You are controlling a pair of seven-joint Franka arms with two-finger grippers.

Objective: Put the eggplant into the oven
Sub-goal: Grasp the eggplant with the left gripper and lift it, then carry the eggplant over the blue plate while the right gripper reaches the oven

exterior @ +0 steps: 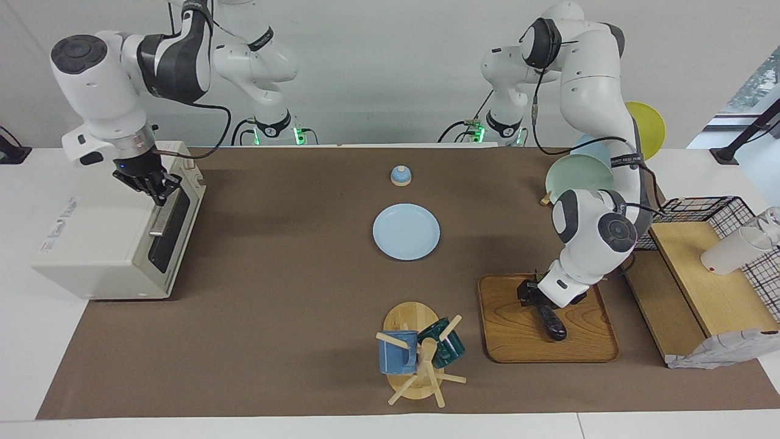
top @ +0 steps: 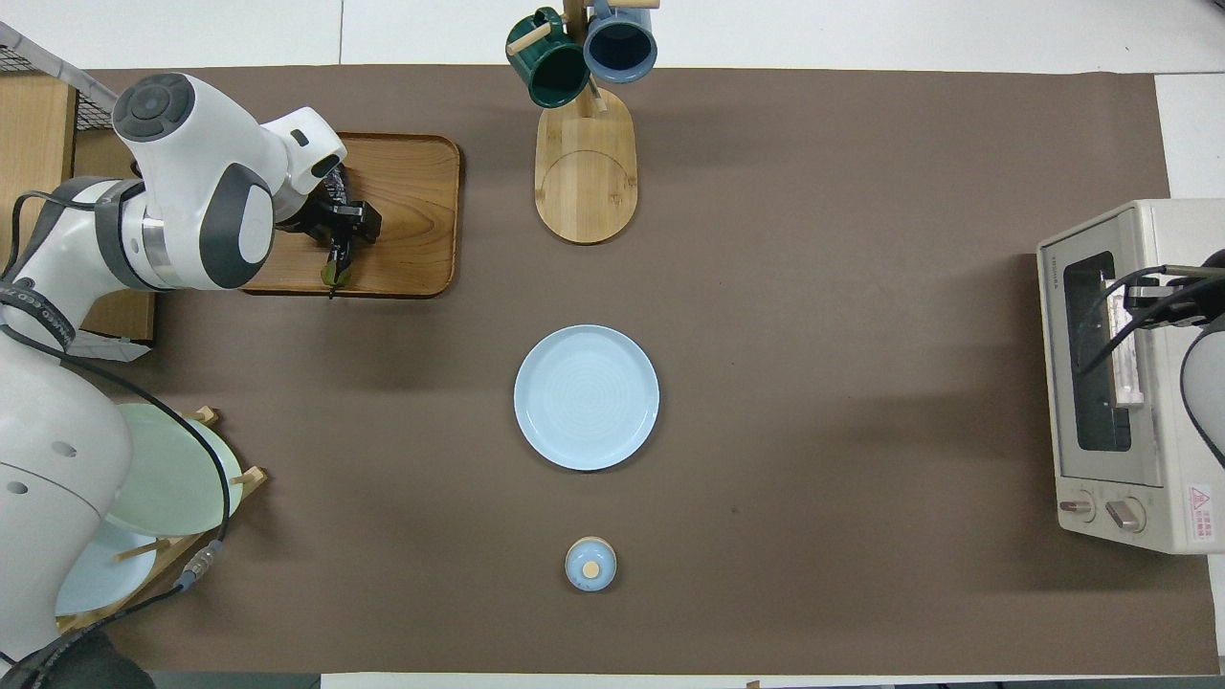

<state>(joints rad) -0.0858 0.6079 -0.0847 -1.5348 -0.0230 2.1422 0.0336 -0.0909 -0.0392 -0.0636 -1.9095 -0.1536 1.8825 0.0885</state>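
On the brown mat, we see the left gripper (exterior: pixel 531 297) closing on the eggplant (exterior: pixel 550 321), whose long axis runs along the tray (exterior: pixel 512 341), while the right gripper (exterior: pixel 153 189), finger state unreadable, sits at the oven (exterior: pixel 109 244) handle.

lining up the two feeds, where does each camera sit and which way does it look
Facing view: high across the table, looking at the robots; both whole arms show, right gripper at the oven, left gripper on the eggplant.
Overhead view: above the robots' end, looking steeply down; the left arm and a little of the right show.
Both share the tray and plate.
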